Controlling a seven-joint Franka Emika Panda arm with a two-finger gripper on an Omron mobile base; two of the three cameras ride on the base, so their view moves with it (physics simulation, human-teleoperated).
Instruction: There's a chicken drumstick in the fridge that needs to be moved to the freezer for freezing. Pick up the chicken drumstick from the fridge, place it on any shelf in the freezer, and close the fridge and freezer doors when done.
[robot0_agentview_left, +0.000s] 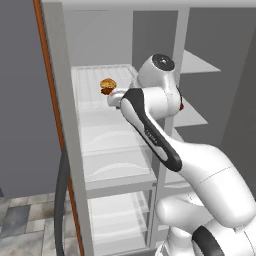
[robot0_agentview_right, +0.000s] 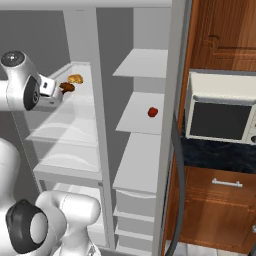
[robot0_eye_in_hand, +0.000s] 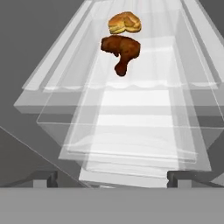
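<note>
The chicken drumstick (robot0_eye_in_hand: 121, 52), dark reddish-brown, lies on an upper clear glass shelf (robot0_eye_in_hand: 144, 94) of the fridge (robot0_agentview_left: 107, 135), just in front of a golden bun (robot0_eye_in_hand: 125, 22). In the right base view the chicken drumstick (robot0_agentview_right: 67, 87) sits right at the tip of my hand. My gripper (robot0_eye_in_hand: 112, 178) is open, nothing between its fingertips (robot0_eye_in_hand: 45, 177), and stands a short way back from the meat, pointing at it. The freezer (robot0_agentview_right: 142, 150) is the narrower compartment to the right, with opaque grey shelves (robot0_agentview_right: 142, 62). Both doors stand open, one (robot0_agentview_left: 22, 100) at the left and one (robot0_agentview_right: 176, 100) at the right.
A small red fruit (robot0_agentview_right: 153, 112) lies on the middle freezer shelf. The grey divider post (robot0_agentview_right: 97, 100) separates the two compartments. Beyond the right door are a microwave (robot0_agentview_right: 222, 117) and wooden cabinets (robot0_agentview_right: 225, 35). The left door's dark bar handle (robot0_agentview_left: 62, 200) hangs at the far left.
</note>
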